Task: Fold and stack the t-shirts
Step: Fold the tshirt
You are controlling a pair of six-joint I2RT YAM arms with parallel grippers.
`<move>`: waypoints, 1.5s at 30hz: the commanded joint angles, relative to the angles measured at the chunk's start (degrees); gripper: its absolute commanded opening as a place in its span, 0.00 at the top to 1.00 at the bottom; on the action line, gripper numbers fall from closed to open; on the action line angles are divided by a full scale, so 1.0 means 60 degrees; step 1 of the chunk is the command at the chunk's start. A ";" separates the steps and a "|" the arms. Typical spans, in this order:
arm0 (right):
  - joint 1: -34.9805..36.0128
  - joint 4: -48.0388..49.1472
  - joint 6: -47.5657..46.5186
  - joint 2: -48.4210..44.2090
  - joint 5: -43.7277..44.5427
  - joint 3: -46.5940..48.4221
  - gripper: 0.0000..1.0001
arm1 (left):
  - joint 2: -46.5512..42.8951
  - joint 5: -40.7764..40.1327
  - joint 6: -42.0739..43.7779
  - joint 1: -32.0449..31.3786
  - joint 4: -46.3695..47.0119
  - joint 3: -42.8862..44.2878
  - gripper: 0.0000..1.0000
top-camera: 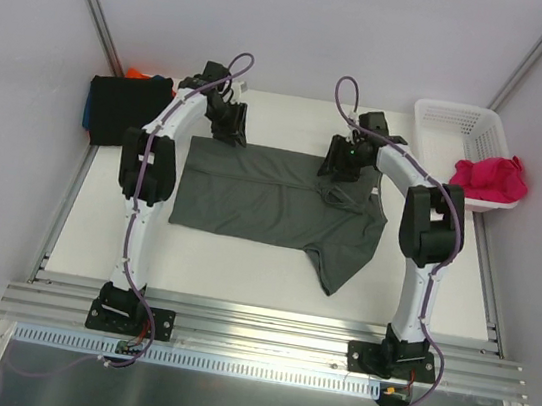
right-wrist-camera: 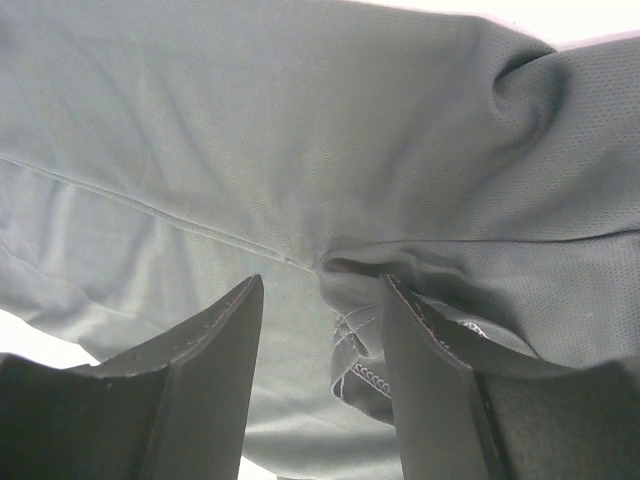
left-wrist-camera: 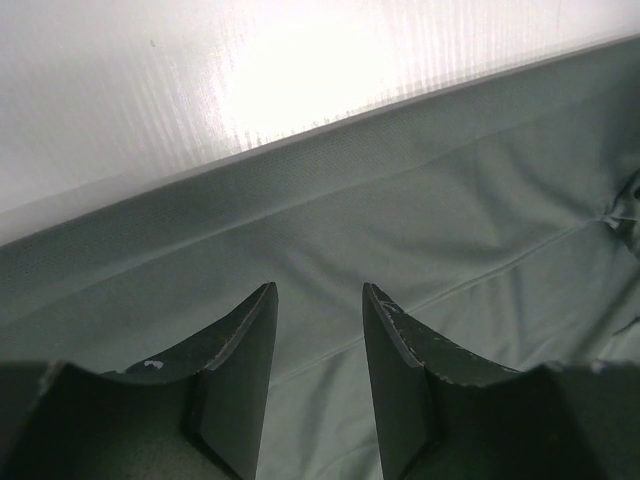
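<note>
Left pincer (top-camera: pixel 229 128) spread partway, nothing between its two fingers (left-wrist-camera: pixel 240 350). Right pincer (top-camera: pixel 344 161) spread partway too, also pinching nothing. Both low over the far edge of the dark grey t-shirt (top-camera: pixel 261 202).

Lying flat in the middle of the white counter (top-camera: pixel 94 239), that grey shirt, with one sleeve poking out toward the near right. In the left wrist view, a straight hem right beside bare counter, just past the fingertips. In the right wrist view, a bumpy wrinkle and some stitching right at the fingertips, maybe the sleeve seam.

Probably time to grab the far edge for the next fold. To do it well:
- Go straight down, one finger on each side of the edge, to get cloth in between.
- Pinch all the layers, not only the top one.
- Squeeze on both sides at the same time.
- Lift evenly, then bring the edge toward the near side without tugging it crooked.
- Mind that loose sleeve, or end up with a lumpy fold.

Off at the far left, a neat pile looking done: black t-shirt (top-camera: pixel 123 109) on top, bits of orange cloth (top-camera: pixel 143 74) and blue cloth (top-camera: pixel 88 117) peeking out at its edges. Off at the far right, a pink t-shirt (top-camera: pixel 491 179) hanging over the rim of a white basket (top-camera: pixel 460 118), not folded yet.
</note>
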 commanded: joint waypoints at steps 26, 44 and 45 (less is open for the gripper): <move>0.1061 -0.0399 -0.0167 -0.1910 0.0840 -0.0757 0.46 | -0.1386 0.1389 -0.0696 0.0832 -0.0142 0.0283 0.60; 0.0282 -0.0339 -0.0373 -0.0881 0.0679 -0.0638 0.46 | -0.1914 0.1066 -0.0447 0.0744 -0.0156 -0.0552 0.60; 0.0341 -0.0528 -0.0402 -0.1072 0.0709 -0.0726 0.46 | -0.1885 0.1096 -0.0462 0.0758 -0.0142 -0.0479 0.60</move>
